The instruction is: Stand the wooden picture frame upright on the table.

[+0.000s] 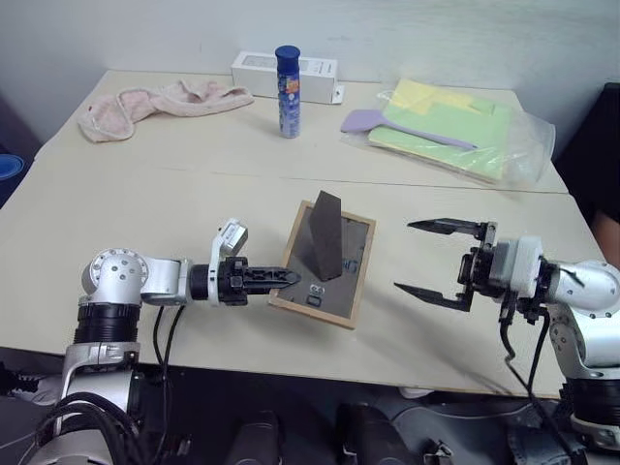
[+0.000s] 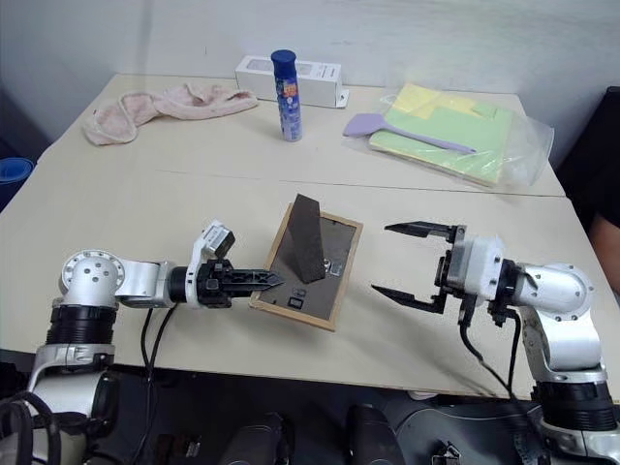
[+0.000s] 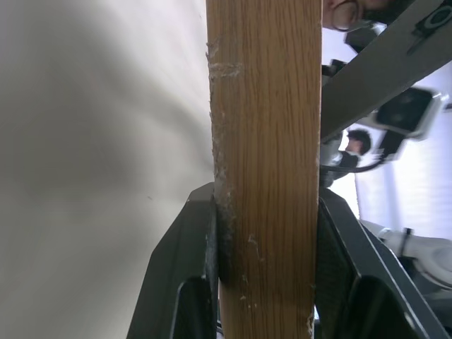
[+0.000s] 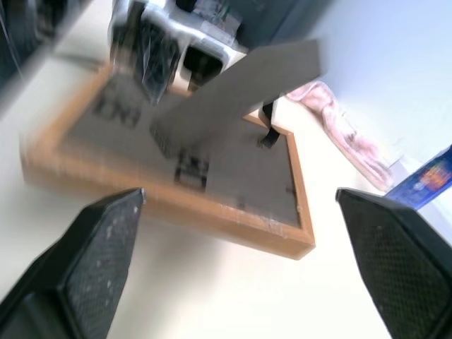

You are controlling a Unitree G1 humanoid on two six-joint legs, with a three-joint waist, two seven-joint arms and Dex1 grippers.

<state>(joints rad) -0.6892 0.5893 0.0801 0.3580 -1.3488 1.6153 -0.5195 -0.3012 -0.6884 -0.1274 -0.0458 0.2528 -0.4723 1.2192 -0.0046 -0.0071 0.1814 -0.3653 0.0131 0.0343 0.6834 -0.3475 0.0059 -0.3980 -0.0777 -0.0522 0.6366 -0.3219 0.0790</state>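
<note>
The left gripper (image 1: 291,277) pinched the near-left edge of the wooden picture frame (image 1: 334,281), which lay tilted, back up, stand folded out, on the table (image 1: 174,213). The right gripper (image 1: 418,258) hung empty beside it — jaws wide apart. A pink towel (image 1: 145,105) and blue bottle (image 1: 288,92) lay behind.
</note>
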